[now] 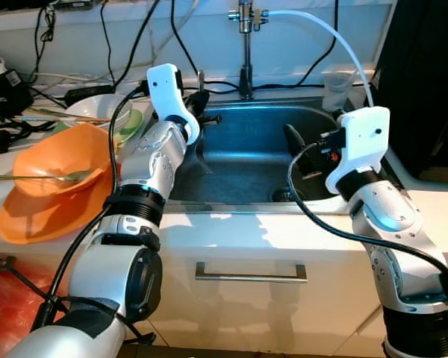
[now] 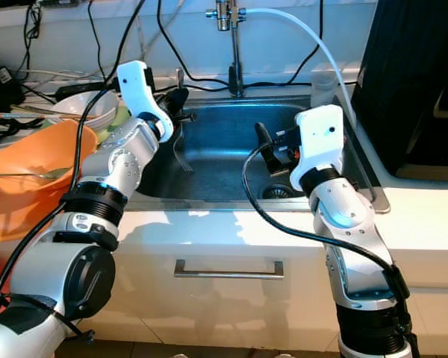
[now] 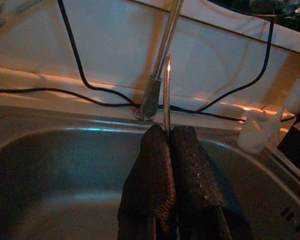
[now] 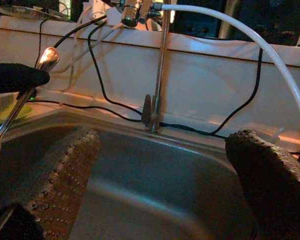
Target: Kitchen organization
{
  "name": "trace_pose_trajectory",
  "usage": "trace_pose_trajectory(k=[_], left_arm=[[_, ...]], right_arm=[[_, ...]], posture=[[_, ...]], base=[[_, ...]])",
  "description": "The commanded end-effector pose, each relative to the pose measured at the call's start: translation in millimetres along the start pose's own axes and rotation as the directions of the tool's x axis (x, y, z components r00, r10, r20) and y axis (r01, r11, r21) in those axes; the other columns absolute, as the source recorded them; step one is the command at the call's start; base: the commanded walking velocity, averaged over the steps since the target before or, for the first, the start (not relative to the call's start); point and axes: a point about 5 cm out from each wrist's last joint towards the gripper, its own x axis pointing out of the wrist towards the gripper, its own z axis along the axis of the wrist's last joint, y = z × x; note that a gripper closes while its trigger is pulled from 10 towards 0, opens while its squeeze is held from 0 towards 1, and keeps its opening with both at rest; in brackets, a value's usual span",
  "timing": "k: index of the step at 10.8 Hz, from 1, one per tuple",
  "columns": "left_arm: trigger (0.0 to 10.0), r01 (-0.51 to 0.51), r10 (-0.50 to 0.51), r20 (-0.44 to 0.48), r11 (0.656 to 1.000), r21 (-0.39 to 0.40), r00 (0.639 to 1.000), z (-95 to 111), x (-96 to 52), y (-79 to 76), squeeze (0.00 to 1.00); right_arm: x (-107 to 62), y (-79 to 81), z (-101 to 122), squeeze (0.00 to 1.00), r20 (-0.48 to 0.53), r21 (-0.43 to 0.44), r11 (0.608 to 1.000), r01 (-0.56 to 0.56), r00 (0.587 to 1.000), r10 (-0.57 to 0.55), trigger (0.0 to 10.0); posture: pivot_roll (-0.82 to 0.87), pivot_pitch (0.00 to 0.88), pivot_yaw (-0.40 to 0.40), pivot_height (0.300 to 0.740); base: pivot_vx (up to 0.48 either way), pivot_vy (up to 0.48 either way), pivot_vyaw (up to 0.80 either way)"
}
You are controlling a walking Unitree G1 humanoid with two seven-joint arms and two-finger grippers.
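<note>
You are facing a white kitchen counter [image 1: 299, 231] with a steel sink [image 1: 246, 160] set into it, a tall faucet [image 1: 245, 52] rising behind the basin and black cables trailing along the back ledge. Below the counter edge runs a drawer with a metal handle [image 1: 251, 271].

At your far left, an orange bowl [image 1: 56, 183] sits tilted on the counter with a piece of cutlery [image 1: 41, 177] lying across it. Just behind it stands a white bowl [image 1: 97, 110] next to something green.

Your left gripper [image 1: 200, 104] is raised over the left rim of the sink. Its two black fingers [image 3: 162, 175] are pressed together and pinch a slim metal utensil [image 3: 166, 95], most likely a spoon. In the left wrist view the utensil's thin edge stands up between the fingertips, in line with the faucet's base. In the right wrist view its shiny rounded end [image 4: 47, 57] pokes out past the black finger, well above the basin floor.

Moving right, the drain [image 1: 281, 195] shows at the bottom of the basin. Your right gripper [image 1: 299, 153] hangs over the right half of the sink, fingers spread wide apart and holding nothing; the right wrist view looks between them at the faucet stem.

A white hose [image 1: 332, 37] arcs from the faucet down to the right, past a clear plastic cup [image 1: 336, 91] standing on the back corner of the sink.
</note>
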Motion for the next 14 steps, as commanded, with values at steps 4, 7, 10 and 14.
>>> trace_pose_trajectory(k=[4, 7, 10, 14], left_arm=[[10.0, -0.075, 0.076, -0.070, 0.997, 0.025, 0.995, -9.8, -1.0, 15.8, 0.00], [10.0, -0.082, 0.091, -0.132, 0.994, 0.066, 0.987, -29.7, -5.1, 24.1, 0.00], [10.0, -0.022, 0.052, -0.205, 0.989, 0.145, 0.977, -48.1, -5.3, 18.3, 0.00], [10.0, 0.065, -0.011, -0.287, 0.982, 0.179, 0.958, -70.1, -8.2, 10.5, 0.00]], right_arm=[[-3.6, 10.6, -3.6, 0.00, -0.042, 0.065, 0.996, -0.054, 0.998, 0.057, 10.0], [-17.8, 29.7, -16.4, 0.00, -0.119, 0.156, 0.977, -0.142, 0.980, 0.161, 10.0], [-29.1, 45.7, -7.7, 0.00, -0.092, 0.272, 0.923, -0.271, 0.948, 0.305, 10.0], [-38.3, 61.1, 3.6, 0.00, -0.062, 0.359, 0.843, -0.400, 0.891, 0.450, 10.0]], posture=[[-0.13, 0.000, 0.105, 0.740], [-0.14, 0.000, 0.101, 0.740], [-0.15, 0.000, 0.089, 0.740], [-0.15, 0.000, 0.079, 0.740]], base=[[0.000, 0.000, 0.00], [0.000, 0.000, 0.00], [0.000, 0.000, 0.00], [0.000, 0.000, 0.00]])
